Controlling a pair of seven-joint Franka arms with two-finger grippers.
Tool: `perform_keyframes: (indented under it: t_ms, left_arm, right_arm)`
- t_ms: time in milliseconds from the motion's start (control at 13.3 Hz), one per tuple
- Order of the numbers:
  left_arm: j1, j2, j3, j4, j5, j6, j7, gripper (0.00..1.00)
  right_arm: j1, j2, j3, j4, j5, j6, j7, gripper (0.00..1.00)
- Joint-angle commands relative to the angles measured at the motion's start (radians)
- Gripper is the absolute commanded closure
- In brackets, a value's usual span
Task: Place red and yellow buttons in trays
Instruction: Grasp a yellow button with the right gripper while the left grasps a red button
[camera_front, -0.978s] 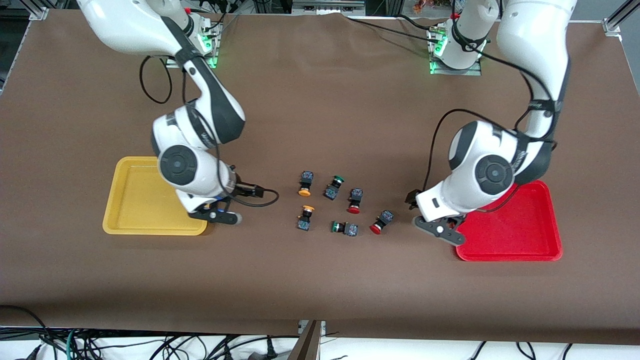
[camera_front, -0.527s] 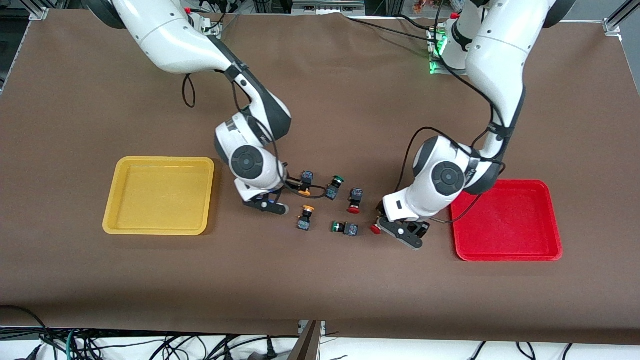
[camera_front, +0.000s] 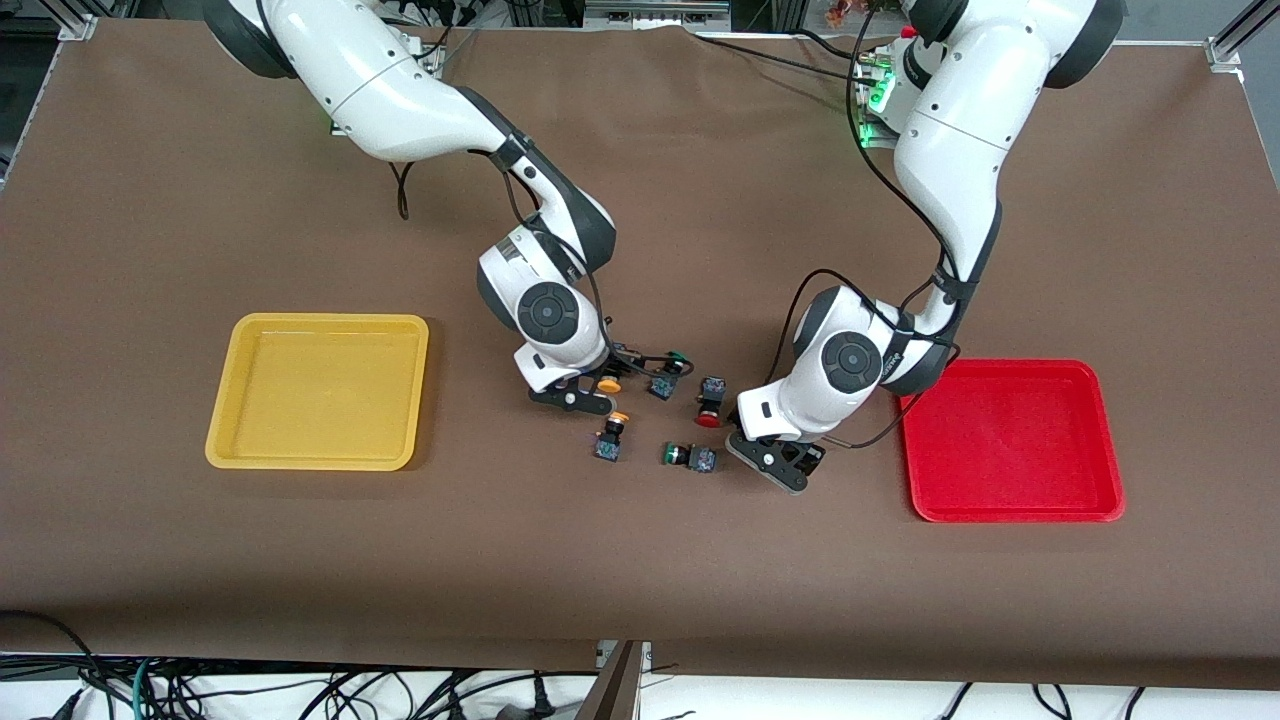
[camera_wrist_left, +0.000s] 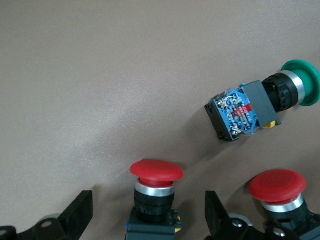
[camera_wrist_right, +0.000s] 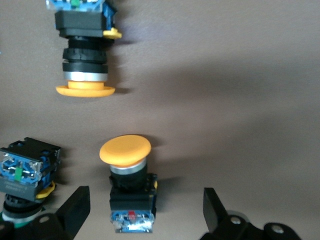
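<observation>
trays first: your yellow tray (camera_front: 316, 392) sat toward the right arm's end of the table, nothing in it. your red tray (camera_front: 1012, 442) sat toward the left arm's end, also bare inside. no button had reached either one.

buttons lay loose on the brown table (camera_front: 640, 580) between the two trays, in a small cluster. one yellow button (camera_front: 607, 384) (camera_wrist_right: 126, 186) lay farthest from the front camera on the right arm's side of the cluster, partly covered by the right gripper. the second yellow button (camera_front: 611, 436) (camera_wrist_right: 83, 52) lay nearer to the camera, just beside it. one red button (camera_front: 710, 400) (camera_wrist_left: 281, 196) lay in the middle of the cluster. the other red button (camera_wrist_left: 154, 192) showed only in the left wrist view, hidden under the left arm in the front view. two green-capped buttons sat among them, one (camera_front: 666, 374) farther from the camera, one (camera_front: 691, 457) (camera_wrist_left: 263, 104) nearer.

your right gripper (camera_front: 572, 398) (camera_wrist_right: 142, 212) was low over the first yellow button, fingers spread wide on either side of it, not touching it. your left gripper (camera_front: 775, 460) (camera_wrist_left: 150, 220) was low over the hidden red button, fingers (camera_wrist_left: 80, 215) apart with the button between them, gap visible on both sides.
</observation>
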Motion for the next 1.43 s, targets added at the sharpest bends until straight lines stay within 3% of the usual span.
perform_keyframes:
  t_ms: [0, 75, 226, 527, 753, 978, 1355]
  left_arm:
    - [-0.01, -0.002, 0.008, 0.002, -0.003, 0.003, 0.016, 0.5]
    - [-0.01, -0.002, 0.008, 0.002, -0.003, 0.003, 0.014, 0.67]
    - [-0.004, -0.009, 0.008, 0.0, -0.003, 0.0, 0.019, 0.83]
    - [0.032, -0.076, 0.008, 0.002, -0.003, -0.096, 0.019, 0.83]
    - [0.094, -0.156, 0.009, 0.003, -0.002, -0.236, 0.041, 0.83]
    - [0.196, -0.193, 0.012, 0.002, -0.002, -0.377, 0.225, 0.83]
    - [0.406, -0.144, 0.011, -0.044, -0.009, -0.4, 0.571, 0.79]
  right_arm:
    - [0.008, 0.018, 0.009, 0.007, -0.027, 0.021, 0.022, 0.01]
    - [0.008, 0.018, 0.01, 0.007, -0.027, 0.021, 0.028, 0.15]
    - [0.008, 0.018, 0.009, 0.007, -0.027, 0.021, 0.028, 0.51]
    - [0.008, 0.016, 0.009, 0.007, -0.027, 0.021, 0.027, 0.92]
    - [-0.008, -0.001, 0.006, 0.012, -0.027, 0.005, 0.001, 0.96]
    - [-0.077, -0.068, -0.006, 0.016, -0.027, -0.147, -0.065, 0.96]
    - [-0.191, -0.18, -0.101, 0.016, -0.024, -0.409, -0.345, 0.96]
